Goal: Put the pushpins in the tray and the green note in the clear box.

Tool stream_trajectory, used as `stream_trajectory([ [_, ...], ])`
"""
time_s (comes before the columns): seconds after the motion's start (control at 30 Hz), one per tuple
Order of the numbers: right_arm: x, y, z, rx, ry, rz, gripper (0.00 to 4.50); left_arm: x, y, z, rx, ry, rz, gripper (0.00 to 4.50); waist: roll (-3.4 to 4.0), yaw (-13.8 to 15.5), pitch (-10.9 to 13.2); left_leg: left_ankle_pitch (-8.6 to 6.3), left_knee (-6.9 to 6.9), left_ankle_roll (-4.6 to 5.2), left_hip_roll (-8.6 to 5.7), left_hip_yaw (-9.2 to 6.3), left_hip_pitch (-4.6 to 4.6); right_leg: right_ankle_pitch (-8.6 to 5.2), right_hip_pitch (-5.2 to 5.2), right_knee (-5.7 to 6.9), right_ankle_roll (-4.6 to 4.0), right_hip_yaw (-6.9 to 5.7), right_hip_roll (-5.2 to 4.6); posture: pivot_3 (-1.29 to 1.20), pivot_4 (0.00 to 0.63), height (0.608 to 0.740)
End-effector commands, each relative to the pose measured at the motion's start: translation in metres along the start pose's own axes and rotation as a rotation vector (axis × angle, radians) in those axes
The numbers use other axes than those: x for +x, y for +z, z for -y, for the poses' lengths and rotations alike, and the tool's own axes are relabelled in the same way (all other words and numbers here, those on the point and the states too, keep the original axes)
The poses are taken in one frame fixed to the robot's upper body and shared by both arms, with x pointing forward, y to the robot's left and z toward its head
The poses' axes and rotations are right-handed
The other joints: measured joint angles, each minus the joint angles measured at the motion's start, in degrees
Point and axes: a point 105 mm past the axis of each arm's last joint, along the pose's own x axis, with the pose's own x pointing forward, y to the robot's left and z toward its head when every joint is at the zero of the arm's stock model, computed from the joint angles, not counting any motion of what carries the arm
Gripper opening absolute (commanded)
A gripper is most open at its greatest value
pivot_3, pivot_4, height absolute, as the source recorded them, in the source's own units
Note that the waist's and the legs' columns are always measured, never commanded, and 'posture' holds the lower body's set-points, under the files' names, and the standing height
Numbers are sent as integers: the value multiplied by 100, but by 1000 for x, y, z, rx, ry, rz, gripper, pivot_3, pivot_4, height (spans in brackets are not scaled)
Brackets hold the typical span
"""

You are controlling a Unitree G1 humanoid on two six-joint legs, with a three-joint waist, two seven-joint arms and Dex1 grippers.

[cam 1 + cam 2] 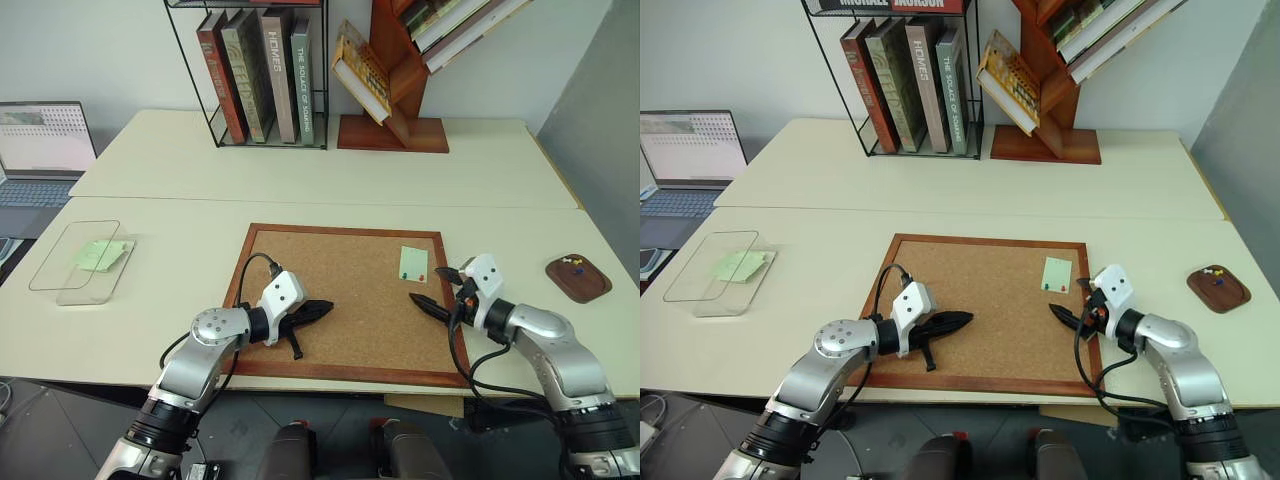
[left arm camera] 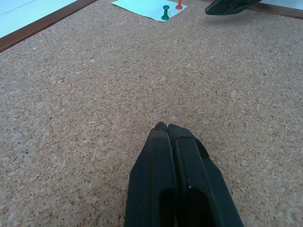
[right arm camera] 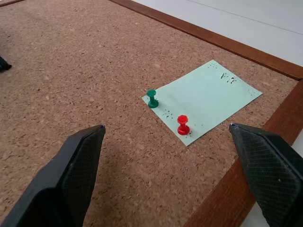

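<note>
Right hand (image 3: 165, 175), fingers spread wide, points straight at the two pins: red pin (image 3: 183, 125) nearer, green pin (image 3: 152, 98) just beyond, both upright in the note (image 3: 208, 97) on the corkboard (image 1: 330, 290). Left hand (image 1: 310, 313), fingers pressed together, sits much farther off.

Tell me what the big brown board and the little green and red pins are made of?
The board looks like cork: a tan, speckled, grainy face, with a smooth reddish-brown frame that seems to be wood. The green pin and red pin look like plastic: smooth, slightly shiny, one solid colour each. They stand in the pale green note, which looks like thin matte paper.
</note>
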Motion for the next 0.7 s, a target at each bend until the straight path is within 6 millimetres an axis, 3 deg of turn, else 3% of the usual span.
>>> stream_trajectory([
  [0.03,11,13,5,-38,-22,51,4166,1,-14,10,-23,-38,-59,0,0,-1,0,0,0,0,1,0,1,0,0,0,0,0,0,0,150,740],
  [0.27,14,9,7,-38,-19,46,3130,1,-14,11,-26,-36,-60,0,0,-1,0,0,-2,0,2,-1,0,0,-1,0,0,0,1,0,150,740],
  [0.7,11,3,8,-62,-22,9,606,0,-16,12,-31,-38,-63,0,-1,-1,0,0,-2,0,2,1,2,0,-1,1,0,1,0,0,150,740],
])
